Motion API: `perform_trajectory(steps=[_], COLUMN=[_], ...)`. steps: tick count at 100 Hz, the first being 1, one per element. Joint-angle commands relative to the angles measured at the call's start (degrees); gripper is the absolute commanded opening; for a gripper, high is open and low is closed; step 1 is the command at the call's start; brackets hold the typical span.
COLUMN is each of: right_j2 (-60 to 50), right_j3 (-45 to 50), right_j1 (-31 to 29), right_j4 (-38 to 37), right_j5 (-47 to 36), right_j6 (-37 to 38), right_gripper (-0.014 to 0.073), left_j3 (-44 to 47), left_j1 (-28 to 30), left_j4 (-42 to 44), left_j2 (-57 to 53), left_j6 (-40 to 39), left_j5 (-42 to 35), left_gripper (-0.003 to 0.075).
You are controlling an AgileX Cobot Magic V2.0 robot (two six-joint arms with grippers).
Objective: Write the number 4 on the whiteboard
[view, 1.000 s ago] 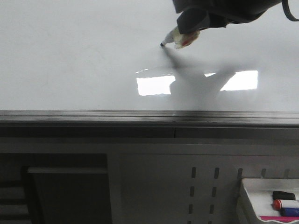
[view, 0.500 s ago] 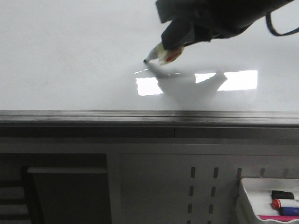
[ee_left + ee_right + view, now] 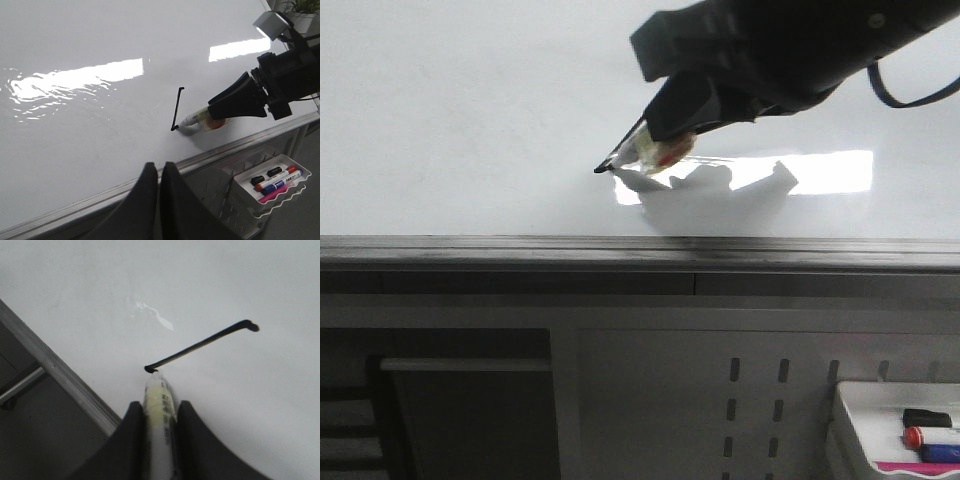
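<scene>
Right wrist view is showing the right gripper [image 3: 160, 412] pinching a marker [image 3: 159, 405] between its fingers, tip touching the whiteboard [image 3: 225, 280] at a black stroke [image 3: 200, 346]. Left gripper [image 3: 159, 172] is hovering at lower centre, fingers pressed together.

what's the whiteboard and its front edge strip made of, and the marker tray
Whiteboard: glossy white coated panel, likely; it mirrors ceiling lights sharply. Edge strip: grey brushed-looking metal, probably aluminium, with dull streaky sheen. Marker tray: white moulded plastic, seemingly, with thin wavy rim.
</scene>
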Motion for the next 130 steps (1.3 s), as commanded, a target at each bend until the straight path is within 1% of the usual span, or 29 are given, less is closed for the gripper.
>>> perform_trajectory(steps=[1,12,27,36,42,50,62,71,75,82,87,93,111,130], right_j2=[-3.5,-6.9,-11.9,-13.3,-13.8,-13.8,-15.5,-16.6,-16.6,-15.6,-14.4,-12.3,-6.8,-3.7], right_j3=[-0.4,1.6,5.2,6.7,7.0,6.8,4.6,1.7,0.5,-1.3,-1.9,-2.6,-3.3,-3.3], right_j1=[-3.3,-7.2,-14.9,-18.9,-21.1,-22.6,-21.5,-17.3,-15.5,-12.1,-10.8,-10.5,-10.7,-10.9], right_j4=[0.5,0.5,0.5,0.5,0.3,0.3,0.3,-0.7,-1.6,-2.4,-2.4,-2.4,-2.4,-2.4], right_j5=[-3.6,-1.9,3.0,4.3,5.3,7.0,12.5,13.9,13.1,8.5,5.2,3.2,2.2,2.2], right_j6=[-0.3,-0.3,-0.3,-0.3,-0.3,-0.3,-0.3,-0.3,-0.3,-0.3,-0.3,-0.3,-0.3,-0.3], right_gripper=[-0.0049,-0.0049,-0.0049,-0.0049,-0.0049,-0.0049,-0.0049,-0.0049,-0.0049,-0.0049,-0.0049,-0.005,-0.005,-0.005], left_j3=[-1.5,-1.5,-1.5,-1.5,-1.5,-1.5,-1.5,-1.5,-1.5,-1.5,-1.5,-1.5,-1.5,-1.5], left_j1=[0.2,0.2,0.2,0.2,0.2,0.2,0.2,0.2,0.2,0.2,0.2,0.2,0.2,0.2], left_j4=[-1.4,-1.4,-1.4,-1.4,-1.4,-1.4,-1.4,-1.4,-1.4,-1.4,-1.4,-1.4,-1.4,-1.4], left_j2=[0.4,0.4,0.4,0.4,0.4,0.4,0.4,0.4,0.4,0.4,0.4,0.4,0.4,0.4], left_j6=[-0.5,-0.5,-0.5,-0.5,-0.5,-0.5,-0.5,-0.5,-0.5,-0.5,-0.5,-0.5,-0.5,-0.5], left_j5=[-4.4,-4.8,-5.4,-6.0,-6.2,-6.8,-7.5,-7.5,-7.5,-7.9,-8.2,-8.7,-8.8,-8.8], left_gripper=[-0.002,-0.002,-0.002,-0.002,-0.002,-0.002,-0.002,-0.002,-0.002,-0.002,-0.002,-0.002,-0.002,-0.002])
